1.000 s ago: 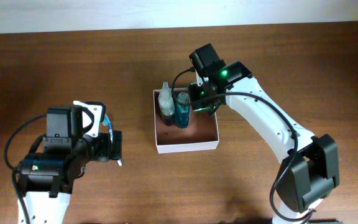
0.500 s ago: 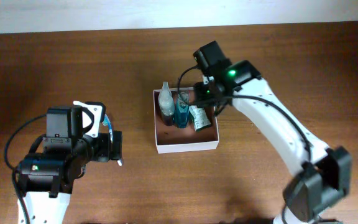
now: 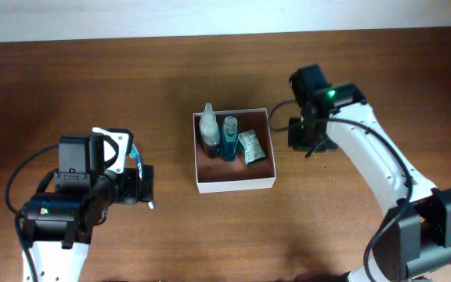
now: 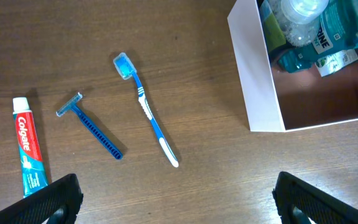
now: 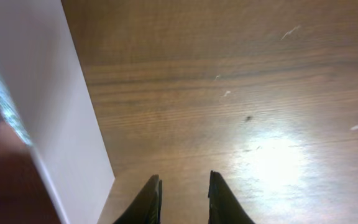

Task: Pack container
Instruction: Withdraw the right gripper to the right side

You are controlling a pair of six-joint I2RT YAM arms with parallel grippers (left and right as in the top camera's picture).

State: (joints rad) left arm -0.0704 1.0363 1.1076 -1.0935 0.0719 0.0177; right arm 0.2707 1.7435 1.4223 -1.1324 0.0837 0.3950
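Plainly, square white-walled cardboard container (image 3: 236, 186).

The white-and-black left arm (image 3: 61, 205) is folded at the lower left of the overhead view. Its black 2-finger left gripper (image 4: 176, 196) is spread wide, with the fingers at the bottom corners of the wrist view. The white right arm (image 3: 370, 160) reaches from the lower right toward upper centre. The 2 dark fingers of its right gripper (image 5: 184, 183) stand parallel with a narrow gap between them.
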